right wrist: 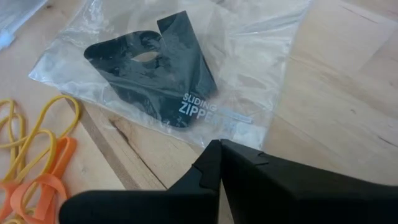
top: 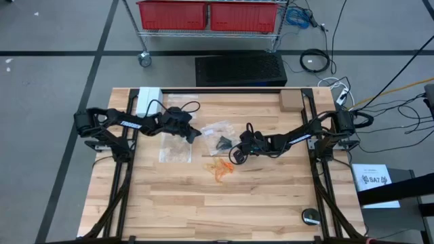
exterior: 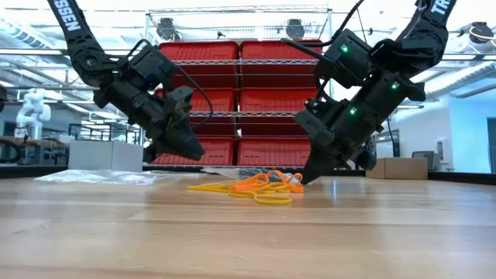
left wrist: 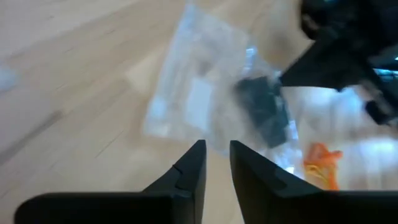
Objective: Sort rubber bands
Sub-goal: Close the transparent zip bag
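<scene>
A loose heap of orange and yellowish rubber bands (top: 220,168) (exterior: 260,186) (right wrist: 37,180) lies on the wooden table. Black bands (right wrist: 155,62) (left wrist: 264,109) sit inside a clear zipper bag (top: 218,130) that lies flat beside the heap. My right gripper (top: 237,157) (exterior: 308,178) (right wrist: 219,144) is shut, tips down at the table, at the bag's right edge. My left gripper (top: 195,135) (exterior: 190,151) (left wrist: 216,155) hangs above the table left of the bag, narrowly open and holding nothing. My right gripper points slanting down with its shut tips at the clear bag's edge (right wrist: 249,144). I cannot tell whether it touches the bag or only the table there.
A second clear bag (top: 175,146) lies under the left arm. A cardboard box (top: 290,100) and a white box (top: 149,95) stand at the far edge, and a round black object (top: 310,217) at the near right. Bare wood (top: 203,210) fills the near half.
</scene>
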{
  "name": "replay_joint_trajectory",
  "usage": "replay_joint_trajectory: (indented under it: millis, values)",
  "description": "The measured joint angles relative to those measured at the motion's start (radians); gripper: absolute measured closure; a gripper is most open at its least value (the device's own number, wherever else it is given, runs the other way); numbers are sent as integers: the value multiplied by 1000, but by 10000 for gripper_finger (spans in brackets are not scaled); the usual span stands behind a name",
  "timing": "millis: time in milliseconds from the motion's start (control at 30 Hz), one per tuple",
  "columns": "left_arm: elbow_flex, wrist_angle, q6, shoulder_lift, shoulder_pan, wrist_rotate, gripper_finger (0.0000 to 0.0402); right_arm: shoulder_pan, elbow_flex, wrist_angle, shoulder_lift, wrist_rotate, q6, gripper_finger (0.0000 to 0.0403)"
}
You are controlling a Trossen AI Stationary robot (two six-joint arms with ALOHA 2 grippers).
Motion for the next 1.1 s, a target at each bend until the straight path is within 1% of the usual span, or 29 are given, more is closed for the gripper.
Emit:
replay_joint_trajectory:
  millis: [200, 300, 367, 533, 633, 933, 1033, 1100]
  values:
    - [0, 8, -121, 10, 2, -14, 265, 0, -2, 13, 1, 0, -12, 403]
    - [0, 7, -171, 46, 2, -11, 245, 0, -2, 18, 1, -2, -16, 403]
    - [0, 21, -207, 81, 2, 14, 238, 0, -2, 20, 2, -5, -18, 403]
    - [4, 150, -267, 152, 0, 26, 233, 0, -2, 25, 2, -7, -27, 403]
    - [13, 210, -273, 176, 0, 16, 233, 3, -2, 25, 2, -5, -33, 403]
    - [74, 209, -257, 263, -2, 9, 233, 4, -2, 41, 3, -7, -39, 403]
    - [97, 206, -207, 278, -1, -1, 237, 9, -2, 45, 3, -7, -41, 403]
    - [109, 200, -162, 280, 0, -37, 250, 14, -2, 45, 3, -7, -41, 403]
